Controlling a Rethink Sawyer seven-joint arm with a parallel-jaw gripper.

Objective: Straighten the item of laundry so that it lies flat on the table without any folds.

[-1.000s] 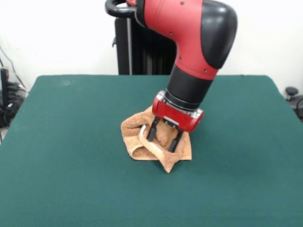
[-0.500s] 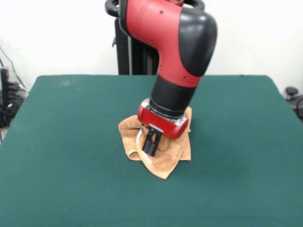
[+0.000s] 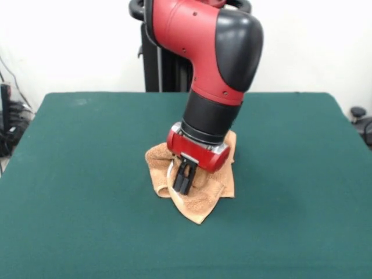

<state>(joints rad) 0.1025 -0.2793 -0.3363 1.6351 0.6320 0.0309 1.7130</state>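
A white wall (image 3: pixel 70 46) behind; dark cables (image 3: pixel 10 125) left, black object (image 3: pixel 361 119) right.

Red arm tilted down, claw (image 3: pixel 183 181) fingers pressed together

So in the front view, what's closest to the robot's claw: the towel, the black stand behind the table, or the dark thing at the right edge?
Measured from the gripper:
1. Towel, crumpled right under it.
2. Black stand, behind the table.
3. Dark thing, off the table's right side.
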